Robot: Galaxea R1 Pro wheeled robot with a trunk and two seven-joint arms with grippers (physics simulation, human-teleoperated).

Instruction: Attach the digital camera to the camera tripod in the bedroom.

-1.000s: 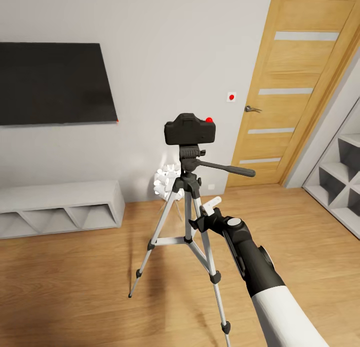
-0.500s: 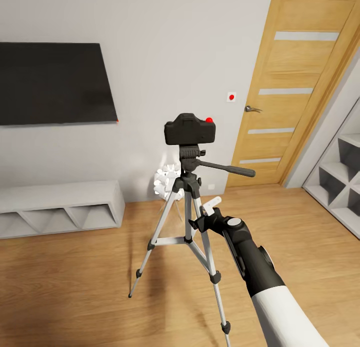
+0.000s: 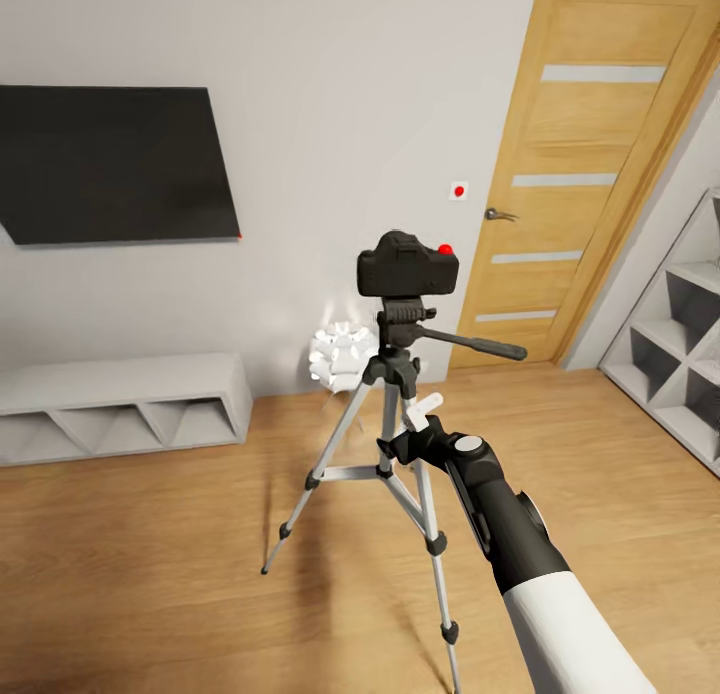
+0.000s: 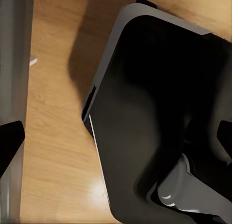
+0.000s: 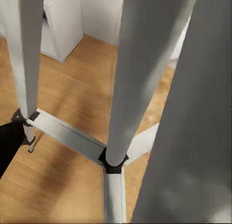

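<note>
Right hand [image 3: 412, 426] unmoved beside camera tripod [image 3: 395, 444]

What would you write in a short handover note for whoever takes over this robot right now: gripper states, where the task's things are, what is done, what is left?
Right gripper: low beside the camera tripod, near its legs, holding nothing that I can see; open or shut is unclear.
Left gripper: cannot tell its state from the left wrist view.
Digital camera: sits upright on the tripod's head, red button on top.
Tripod: stands on the wood floor before the wall, between the TV and the door.
Done: camera appears mounted.
Left: confirm it is secure, then draw the right arm clear.
</note>
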